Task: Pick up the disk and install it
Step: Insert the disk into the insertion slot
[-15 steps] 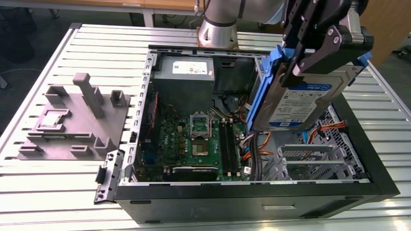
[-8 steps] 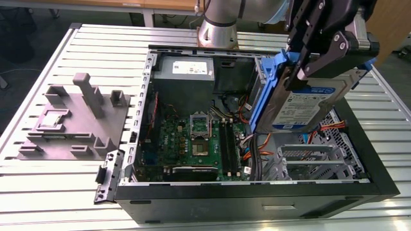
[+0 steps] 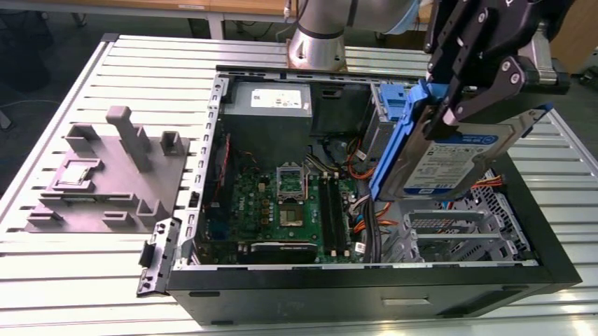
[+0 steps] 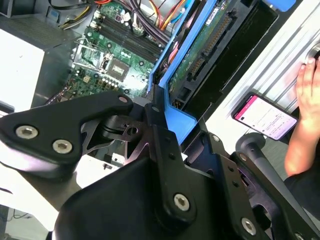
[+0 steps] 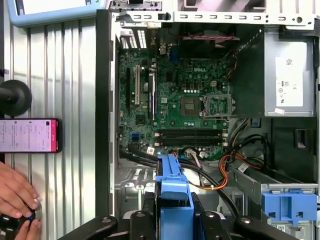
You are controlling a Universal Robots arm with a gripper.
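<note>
1. The gripper (image 3: 486,94) is clamped shut on the disk (image 3: 456,159). Its black fingers (image 3: 509,73) pinch the upper end, one on each broad face.
2. The disk hangs tilted in the air with its labelled silver face towards the exterior camera. Its blue carrier frame runs round its edges, and its lower end dips towards the open case.
3. In the second wrist view the gripper (image 4: 167,142) holds the frame's corner, and the disk (image 4: 200,55) shows nearly edge-on. In the first wrist view the disk (image 5: 172,197) appears edge-on between the jaws of the gripper (image 5: 172,227).
4. Under the disk lies the computer case (image 3: 374,297), on its side with the cover off. A metal drive cage (image 3: 458,234) sits directly below, on the exterior view's right (I cannot tell whether the disk touches it).
5. Further in are the motherboard (image 3: 280,203), orange and black cables (image 5: 220,172) and the grey power supply (image 3: 271,105). A narrow blue bracket (image 5: 289,205) stands beside the drive bay.
6. The case rests on a slatted metal table (image 3: 94,280) — a grey fixture (image 3: 112,175) lies beside it, on the exterior view's left.
7. A phone (image 5: 27,135) with a lit screen lies on the table well apart from the case, and near it a person's hand (image 5: 15,192) rests on a small dark object.
</note>
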